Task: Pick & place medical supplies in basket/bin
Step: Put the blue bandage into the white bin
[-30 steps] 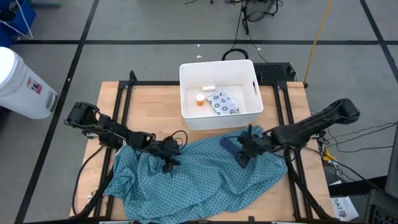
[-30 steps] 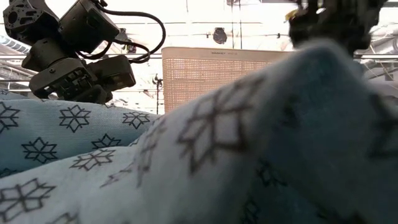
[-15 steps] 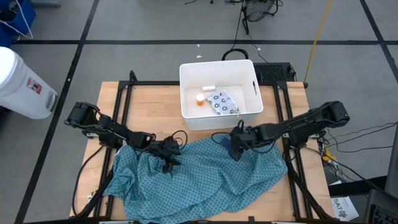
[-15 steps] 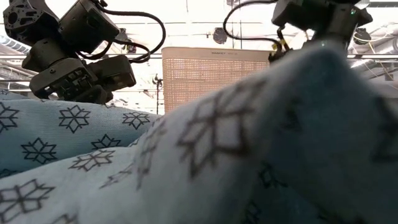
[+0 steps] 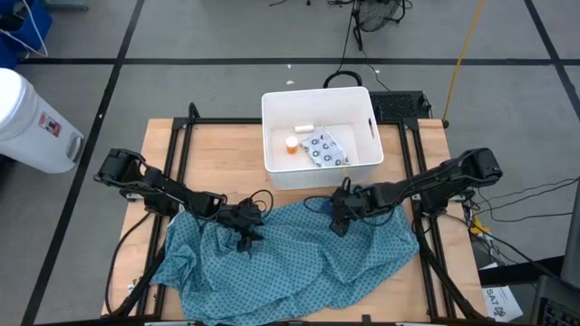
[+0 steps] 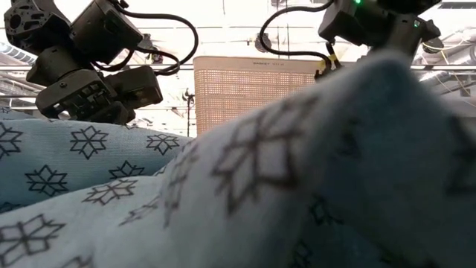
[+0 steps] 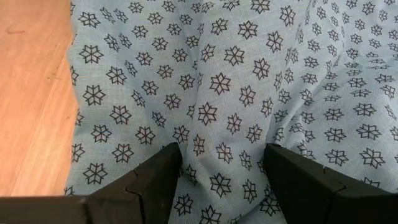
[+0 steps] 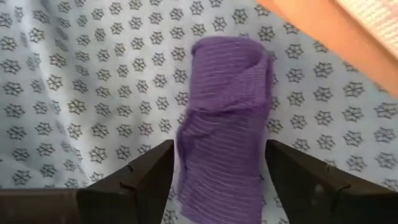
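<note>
While the left gripper [image 5: 243, 237] rested low on the teal cloth [image 5: 290, 258] at lower centre-left of the high view, its jaws stood spread, with only patterned fabric between the two fingers [image 7: 149, 183]. The right gripper [image 5: 339, 217] hung just right of centre, at the cloth's upper edge, close below the white bin [image 5: 319, 172]. Its wrist view showed the jaws spread on either side of a purple-blue ribbed roll [image 8: 224, 124] lying on the cloth, a clear gap on each side. In the bin, upper centre of the high view, lay the orange pill bottle [image 5: 291, 145], the white packet with ring prints [image 5: 323, 150] and the small white tube [image 5: 304, 128].
</note>
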`<control>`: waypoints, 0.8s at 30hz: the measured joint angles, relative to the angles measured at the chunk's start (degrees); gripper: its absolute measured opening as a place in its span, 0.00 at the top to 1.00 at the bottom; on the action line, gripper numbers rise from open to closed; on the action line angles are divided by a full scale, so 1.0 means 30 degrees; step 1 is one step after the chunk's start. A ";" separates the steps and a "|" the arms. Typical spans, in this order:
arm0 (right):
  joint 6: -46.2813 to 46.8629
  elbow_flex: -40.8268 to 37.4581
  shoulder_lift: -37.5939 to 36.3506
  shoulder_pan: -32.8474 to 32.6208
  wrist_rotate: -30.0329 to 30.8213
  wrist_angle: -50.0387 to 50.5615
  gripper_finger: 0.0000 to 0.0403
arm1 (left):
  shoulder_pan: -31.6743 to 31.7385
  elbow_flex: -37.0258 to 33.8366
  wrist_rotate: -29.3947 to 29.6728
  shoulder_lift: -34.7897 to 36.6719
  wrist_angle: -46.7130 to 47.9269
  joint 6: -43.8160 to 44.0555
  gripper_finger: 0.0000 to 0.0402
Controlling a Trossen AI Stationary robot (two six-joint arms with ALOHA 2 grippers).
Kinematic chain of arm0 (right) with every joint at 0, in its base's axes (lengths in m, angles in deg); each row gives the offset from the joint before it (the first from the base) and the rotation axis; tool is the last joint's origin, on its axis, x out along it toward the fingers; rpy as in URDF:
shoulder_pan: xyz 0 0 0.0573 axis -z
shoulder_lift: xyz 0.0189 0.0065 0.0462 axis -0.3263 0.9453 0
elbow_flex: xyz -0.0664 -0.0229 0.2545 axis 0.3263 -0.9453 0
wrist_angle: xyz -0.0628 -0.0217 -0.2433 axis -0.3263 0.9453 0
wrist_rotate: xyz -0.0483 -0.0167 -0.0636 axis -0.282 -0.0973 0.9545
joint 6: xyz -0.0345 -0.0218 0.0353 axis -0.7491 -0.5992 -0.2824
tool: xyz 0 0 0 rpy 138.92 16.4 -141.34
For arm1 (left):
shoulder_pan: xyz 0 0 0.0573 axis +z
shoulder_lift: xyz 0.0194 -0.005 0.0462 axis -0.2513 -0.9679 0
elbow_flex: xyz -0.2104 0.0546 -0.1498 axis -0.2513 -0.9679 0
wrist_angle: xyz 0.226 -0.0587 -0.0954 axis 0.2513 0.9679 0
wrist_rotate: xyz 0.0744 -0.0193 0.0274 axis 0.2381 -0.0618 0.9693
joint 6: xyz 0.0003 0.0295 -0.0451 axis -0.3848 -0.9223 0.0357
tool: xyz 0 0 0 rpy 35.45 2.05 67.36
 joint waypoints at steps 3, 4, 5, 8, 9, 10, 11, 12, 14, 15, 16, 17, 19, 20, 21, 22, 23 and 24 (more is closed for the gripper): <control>0.0248 -0.0403 0.0241 0.0000 -0.0130 -0.0165 0.39 | 0.0000 0.0007 -0.0004 0.0000 -0.0008 0.0000 0.39; 0.0449 -0.0653 0.0266 0.0000 -0.0234 -0.0161 0.39 | 0.0000 0.0007 -0.0004 0.0000 -0.0019 -0.0003 0.39; 0.0561 -0.0867 0.0382 0.0000 -0.0412 -0.0261 0.39 | 0.0000 0.0007 -0.0019 0.0000 -0.0021 0.0000 0.39; 0.0538 -0.1650 0.0509 -0.0007 -0.0629 -0.1772 0.39 | -0.0001 0.0007 -0.0001 0.0000 -0.0048 -0.0007 0.39; 0.0525 -0.1812 0.0488 0.0000 -0.0734 -0.2175 0.39 | 0.0000 0.0007 -0.0036 0.0000 -0.0041 0.0000 0.39; 0.0511 -0.1898 0.0502 -0.0012 -0.0706 -0.2699 0.39 | 0.0000 0.0015 -0.0024 0.0000 -0.0018 -0.0010 0.39; 0.0446 -0.1935 0.0510 -0.0064 -0.0714 -0.3147 0.39 | -0.0009 0.0007 0.0025 0.0000 -0.0062 -0.0033 0.39; 0.0384 -0.1942 0.0444 -0.0128 -0.0698 -0.3369 0.40 | -0.0007 0.0007 0.0024 0.0000 -0.0096 -0.0038 0.39; 0.0393 -0.1986 0.0351 -0.0253 -0.0599 -0.3682 0.44 | -0.0007 0.0007 0.0029 0.0000 -0.0131 -0.0037 0.39; 0.0386 -0.1985 0.0368 -0.0291 -0.0553 -0.3976 0.47 | -0.0007 0.0007 0.0025 0.0000 -0.0131 -0.0036 0.39; 0.0396 -0.1979 0.0384 -0.0290 -0.0600 -0.4111 0.51 | -0.0007 0.0007 0.0025 0.0000 -0.0131 -0.0036 0.39; 0.0493 -0.1979 0.0357 -0.0284 -0.0675 -0.4083 0.54 | -0.0007 0.0007 0.0025 0.0000 -0.0104 -0.0036 0.39; 0.0564 -0.1979 0.0357 -0.0277 -0.0982 -0.4082 0.63 | -0.0007 0.0015 0.0025 0.0000 -0.0051 -0.0044 0.39; 0.0549 -0.1979 0.0348 -0.0313 -0.1003 -0.4071 0.67 | 0.0000 0.0015 0.0018 0.0000 -0.0048 -0.0036 0.39; 0.0548 -0.1975 0.0330 -0.0370 -0.0985 -0.4051 0.71 | -0.0002 0.0017 0.0011 0.0000 -0.0026 -0.0036 0.39; 0.0560 -0.1958 0.0328 -0.0382 -0.0978 -0.4039 0.76 | -0.0007 0.0022 0.0011 0.0000 0.0011 -0.0036 0.39; 0.0641 -0.1947 0.0321 -0.0393 -0.1034 -0.4031 0.80 | 0.0000 0.0022 0.0008 0.0000 0.0029 -0.0036 0.39; 0.0685 -0.1942 0.0312 -0.0393 -0.1189 -0.4031 0.83 | 0.0000 0.0022 -0.0036 0.0000 0.0045 -0.0036 0.39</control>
